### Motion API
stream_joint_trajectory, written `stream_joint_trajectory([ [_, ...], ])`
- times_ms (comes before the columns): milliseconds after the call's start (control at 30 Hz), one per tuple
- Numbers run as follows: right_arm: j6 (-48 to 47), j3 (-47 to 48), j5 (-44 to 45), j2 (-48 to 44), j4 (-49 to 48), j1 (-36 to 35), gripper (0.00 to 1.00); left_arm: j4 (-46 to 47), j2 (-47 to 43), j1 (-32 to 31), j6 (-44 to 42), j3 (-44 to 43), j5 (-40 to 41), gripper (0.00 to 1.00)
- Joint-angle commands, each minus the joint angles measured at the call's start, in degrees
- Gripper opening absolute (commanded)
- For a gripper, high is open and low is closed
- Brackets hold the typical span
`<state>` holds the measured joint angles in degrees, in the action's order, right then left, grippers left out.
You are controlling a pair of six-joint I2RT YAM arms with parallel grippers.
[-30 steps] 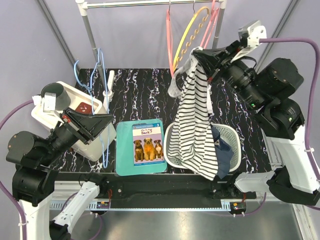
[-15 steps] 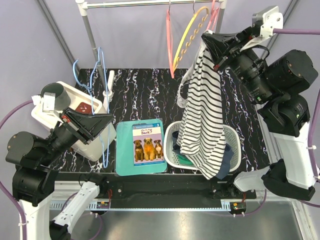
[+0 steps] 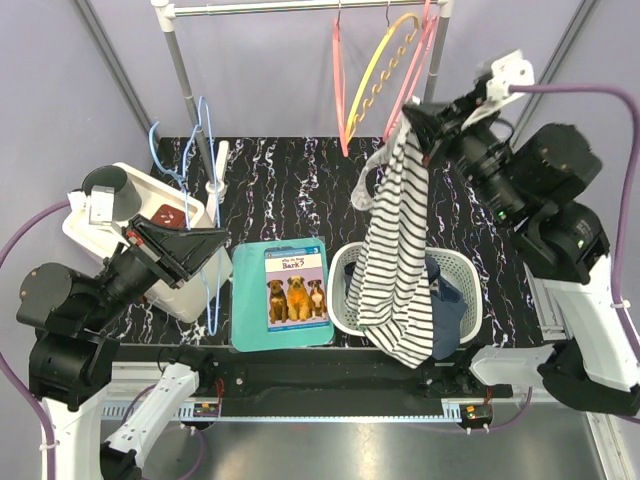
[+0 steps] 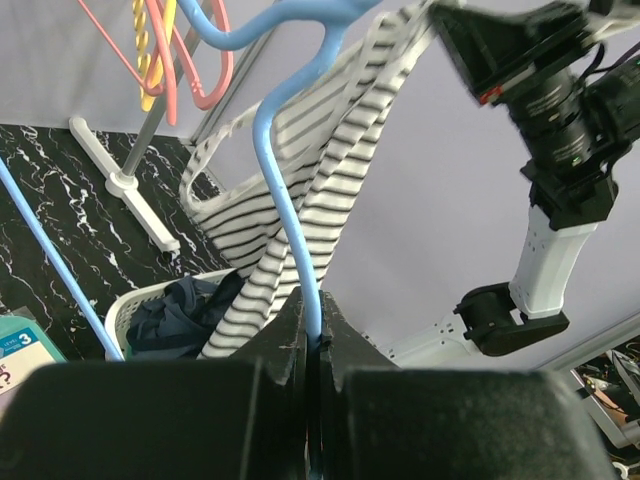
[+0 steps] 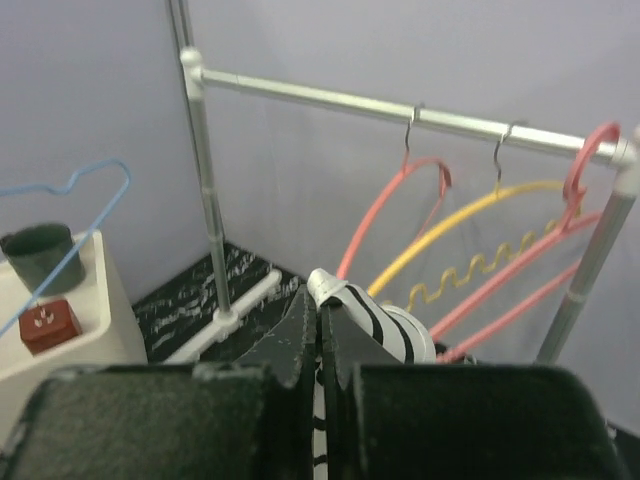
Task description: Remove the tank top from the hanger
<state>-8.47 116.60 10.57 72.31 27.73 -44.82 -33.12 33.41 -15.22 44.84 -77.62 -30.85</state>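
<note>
Above the black marble-patterned table point(image 3: 290, 180), in front of the metal clothes rail point(image 3: 300, 6), the black-and-white striped fabric tank top point(image 3: 395, 250) hangs in a long limp drape. Its hem trails over the white slatted laundry basket point(image 3: 340, 295), which already holds dark clothes. The garment looks light, soft and floppy. It will fold and swing rather than hold a shape, and its loose armholes could snag on the pink and yellow hangers point(image 3: 375, 70) just behind it. A bunched strap or neckline is the sensible place to take it, and that is where it is held.

The thin blue wire hanger point(image 3: 205, 150) stands well apart on the left, near the white bin point(image 3: 100, 240), and appears bare, so the top seems to be free of it. The right gripper point(image 3: 412, 120) is pinching the top's upper edge, with its fingers point(image 5: 300, 335) pressed together on striped cloth in the wrist view. The left gripper point(image 3: 222, 238) is clamped on the blue wire.

Half a second ago the right gripper sat higher and further right. It has since dropped and shifted left, so the hem now hangs lower, nearer the table's front edge. The left arm and hanger have not moved.
</note>
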Motion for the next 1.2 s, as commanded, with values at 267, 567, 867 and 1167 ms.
stream_joint_trajectory([
  [267,21.6,-34.4,12.8,-23.7,8.4,0.3,0.0,4.3,-0.2,0.2,-0.4,1.4,-2.6,0.0],
  [567,39.0,-48.3,-0.2,-32.2,17.3,0.3,0.0,7.0,-0.4,0.2,0.9,4.8,-2.8,0.0],
  [867,57.0,-80.1,-7.2,-30.3,-0.7,0.3,0.0,13.0,-0.1,0.2,5.1,10.6,-2.3,0.0],
  [1167,55.9,-84.7,-6.6,-29.0,-1.3,0.3,0.45,13.9,1.3,0.2,6.7,13.5,1.5,0.0],
])
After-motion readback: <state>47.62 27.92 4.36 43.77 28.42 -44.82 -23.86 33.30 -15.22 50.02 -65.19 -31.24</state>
